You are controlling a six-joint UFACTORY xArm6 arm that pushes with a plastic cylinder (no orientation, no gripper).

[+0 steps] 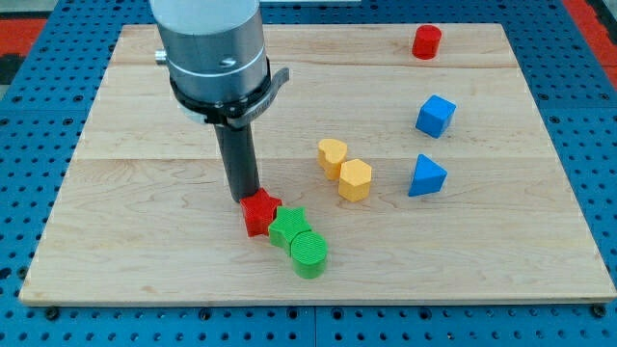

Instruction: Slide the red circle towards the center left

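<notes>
The red circle [426,41], a short red cylinder, stands near the view's top right of the wooden board [145,241]. My tip [247,198] is far from it, near the board's lower middle, touching the upper left side of a red star [259,212]. A green star [288,227] sits against the red star's right side. A green cylinder [309,255] sits just below the green star.
A yellow heart [332,155] and a yellow hexagon [355,179] sit together at the board's middle. A blue cube [435,116] and a blue triangle [425,176] lie at the right. Blue pegboard surrounds the board.
</notes>
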